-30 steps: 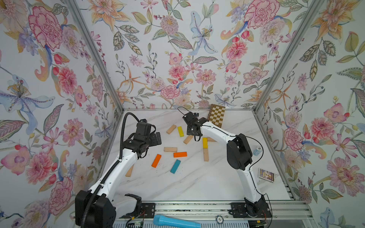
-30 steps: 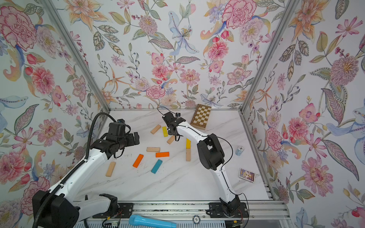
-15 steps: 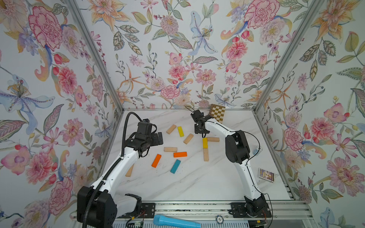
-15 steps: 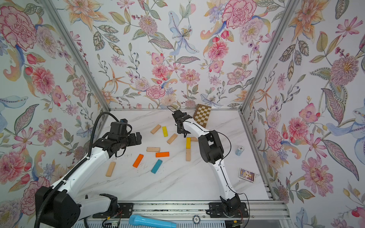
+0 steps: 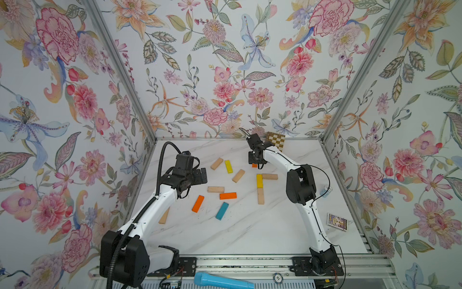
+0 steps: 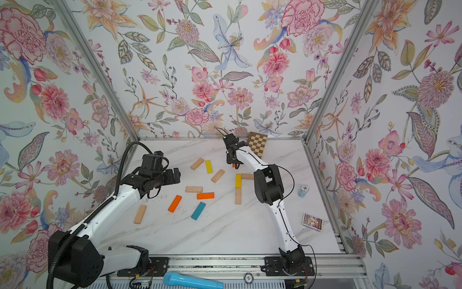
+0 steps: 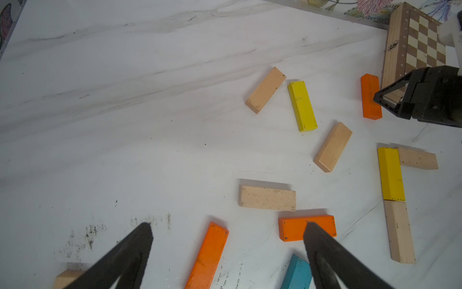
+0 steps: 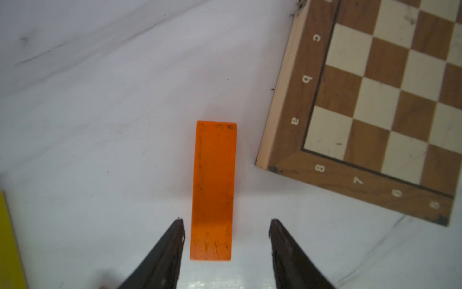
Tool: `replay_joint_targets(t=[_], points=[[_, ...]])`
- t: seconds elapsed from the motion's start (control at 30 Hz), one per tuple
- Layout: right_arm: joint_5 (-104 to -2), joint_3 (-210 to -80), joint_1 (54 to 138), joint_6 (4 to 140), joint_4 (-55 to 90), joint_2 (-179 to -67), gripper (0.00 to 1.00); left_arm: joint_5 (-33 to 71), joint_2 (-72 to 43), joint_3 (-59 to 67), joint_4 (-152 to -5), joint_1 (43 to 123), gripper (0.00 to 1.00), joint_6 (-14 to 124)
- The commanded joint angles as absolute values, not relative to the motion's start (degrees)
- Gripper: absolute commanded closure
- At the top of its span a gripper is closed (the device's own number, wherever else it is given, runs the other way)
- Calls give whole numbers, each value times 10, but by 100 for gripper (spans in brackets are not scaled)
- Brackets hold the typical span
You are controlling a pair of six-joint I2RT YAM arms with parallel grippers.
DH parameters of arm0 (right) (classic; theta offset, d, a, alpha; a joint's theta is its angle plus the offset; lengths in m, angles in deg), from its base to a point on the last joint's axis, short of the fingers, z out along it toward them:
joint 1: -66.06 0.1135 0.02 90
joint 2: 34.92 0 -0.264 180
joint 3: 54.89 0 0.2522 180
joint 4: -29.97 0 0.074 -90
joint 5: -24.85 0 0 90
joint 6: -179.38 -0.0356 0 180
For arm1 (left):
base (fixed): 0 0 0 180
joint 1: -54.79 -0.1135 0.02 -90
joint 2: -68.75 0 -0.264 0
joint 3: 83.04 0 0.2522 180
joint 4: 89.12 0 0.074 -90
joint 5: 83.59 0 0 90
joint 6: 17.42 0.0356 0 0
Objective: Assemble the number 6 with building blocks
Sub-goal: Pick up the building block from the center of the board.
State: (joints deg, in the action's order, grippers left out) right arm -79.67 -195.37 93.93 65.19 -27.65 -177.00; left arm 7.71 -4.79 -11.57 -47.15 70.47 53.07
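right claw [image 8: 226, 220] | moved off centre | now astride orange block [image 8: 213, 175]

Three walls [image 5: 225, 62] papered with pink, orange and blue flowers on white enclose a white tabletop [image 5: 237, 232] veined in grey like marble. Silver metal posts [image 5: 123, 75] run up the two back corners, and an aluminium rail [image 5: 245, 261] lines the front edge. The light is soft and even.

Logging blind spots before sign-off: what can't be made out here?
- Orange block, both top views: nearly all hidden under the right gripper.
- Teal block, left wrist view: cut off by the picture's edge.
- Card box, top views: print too small to read.
- Chessboard, right wrist view: cut off by the edges.
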Motion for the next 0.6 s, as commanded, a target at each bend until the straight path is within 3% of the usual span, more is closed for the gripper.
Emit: replay_joint_targets(t=[0.0, 0.3, 0.57], points=[[-776, -1973, 939, 657, -284, -1806, 44, 82, -53, -109, -476, 700, 2, 536], [-750, -2006, 938, 662, -285, -1835, 45, 80, -52, -110, -476, 700, 2, 536], [-759, -2008, 939, 662, -297, -1846, 53, 79, -51, -111, -476, 700, 3, 537]])
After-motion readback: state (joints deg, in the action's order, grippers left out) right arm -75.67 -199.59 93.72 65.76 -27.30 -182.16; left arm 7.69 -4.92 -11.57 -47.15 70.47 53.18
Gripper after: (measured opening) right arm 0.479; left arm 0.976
